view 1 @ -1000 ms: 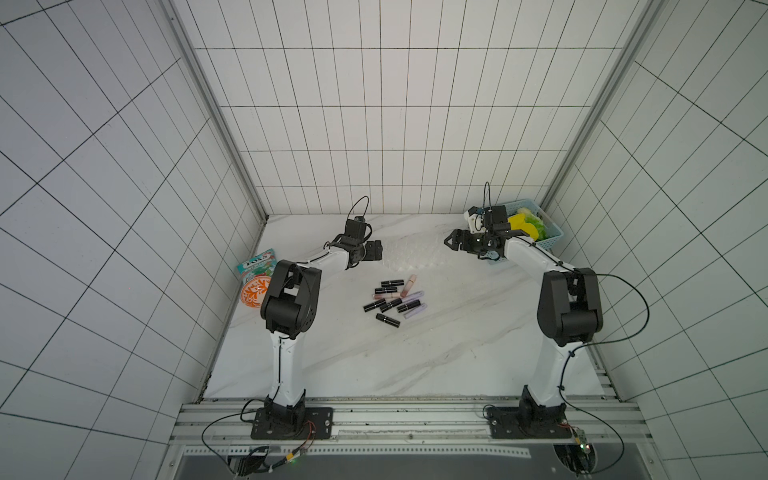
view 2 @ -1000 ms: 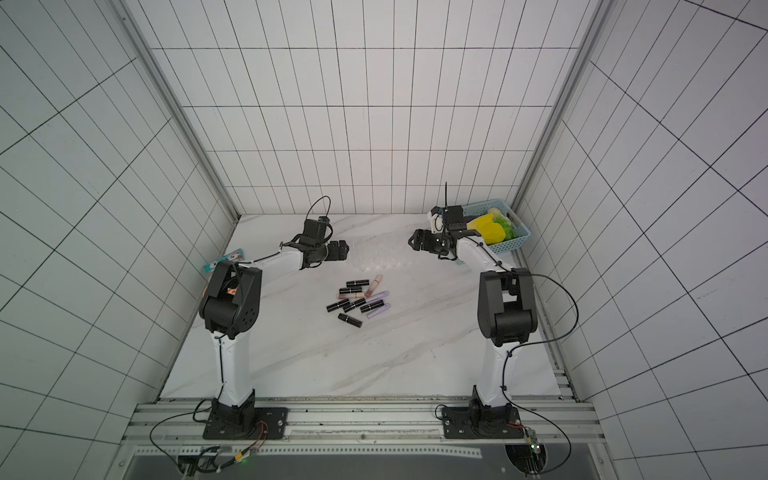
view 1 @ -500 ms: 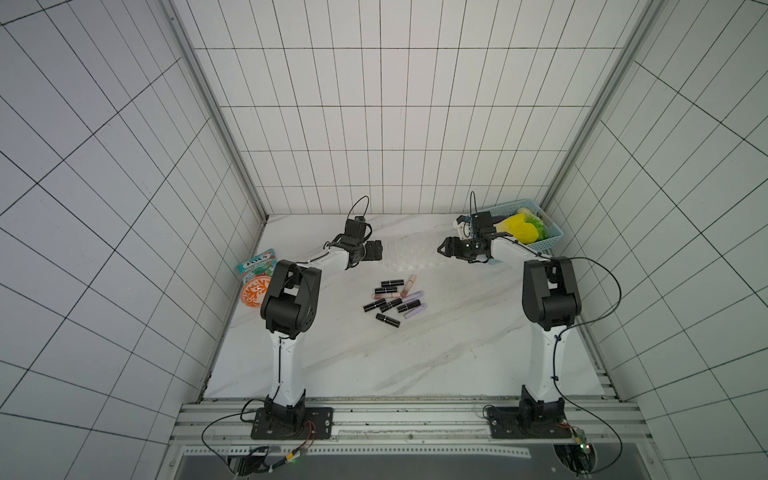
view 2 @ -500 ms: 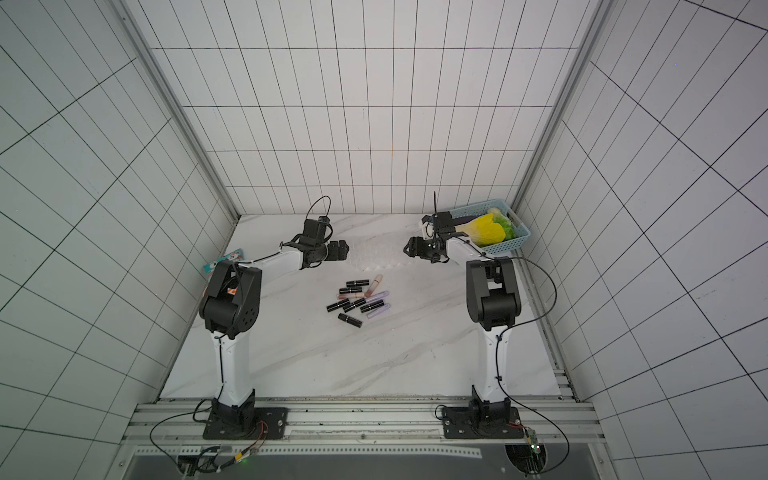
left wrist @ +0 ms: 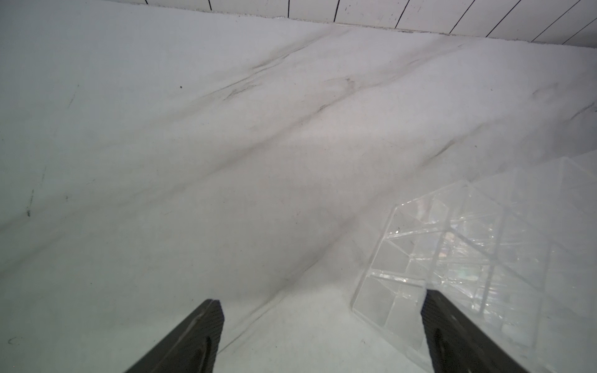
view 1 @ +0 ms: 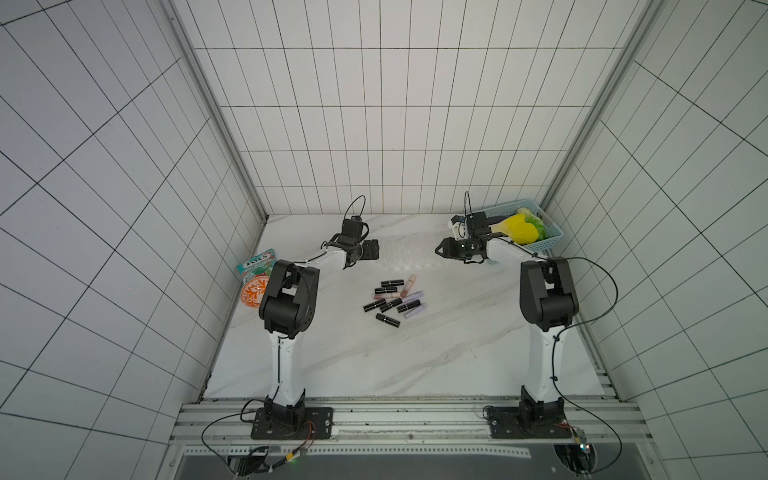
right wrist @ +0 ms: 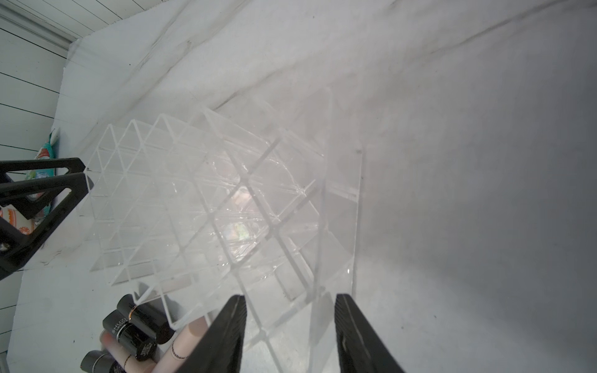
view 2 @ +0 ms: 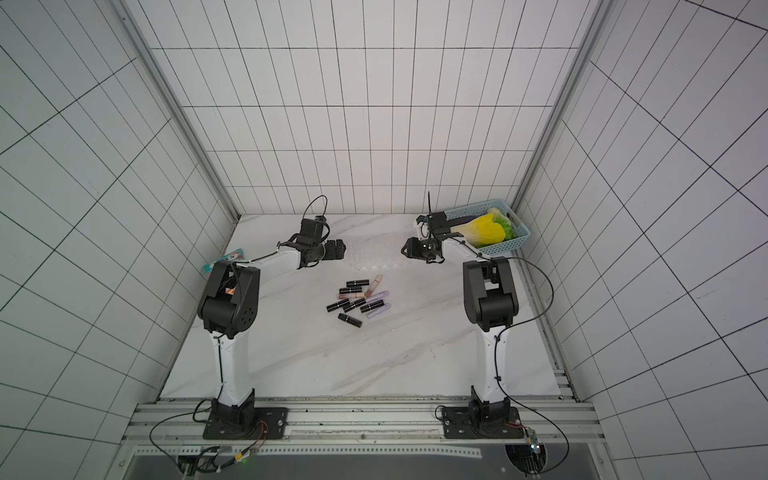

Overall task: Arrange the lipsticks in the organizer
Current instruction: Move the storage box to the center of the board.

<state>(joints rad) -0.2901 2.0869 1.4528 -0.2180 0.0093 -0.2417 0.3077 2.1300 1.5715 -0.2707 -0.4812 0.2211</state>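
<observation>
Stock as I saw it from my station:

- Organizer (view 1: 405, 259) (view 2: 371, 259): clear, with square slots, hard to make out. It stood on the marble table (view 1: 415, 361) near the back wall, between the two grippers.
- Lipsticks (view 1: 395, 301) (view 2: 360, 301): black, pale pink and lavender tubes. All lay on their sides in a loose cluster on the table, just in front of the organizer. I found none in a slot.
- Left gripper (view 1: 375, 249) (left wrist: 321, 300): fingers wide apart, holding nothing. It sat just beside one end of the organizer, one finger over its edge in the wrist view.
- Right gripper (view 1: 439, 251) (right wrist: 289, 298): fingers apart, astride a clear wall at the organizer's (right wrist: 210, 200) other end. I could not tell whether they touched it.
- Blue basket (view 1: 550, 244): at the back corner behind the right arm, holding a yellow-green vegetable (view 1: 521, 228).
- Teal packet (view 1: 257, 266) and orange tub (view 1: 253, 291): by the wall beside the left arm.
</observation>
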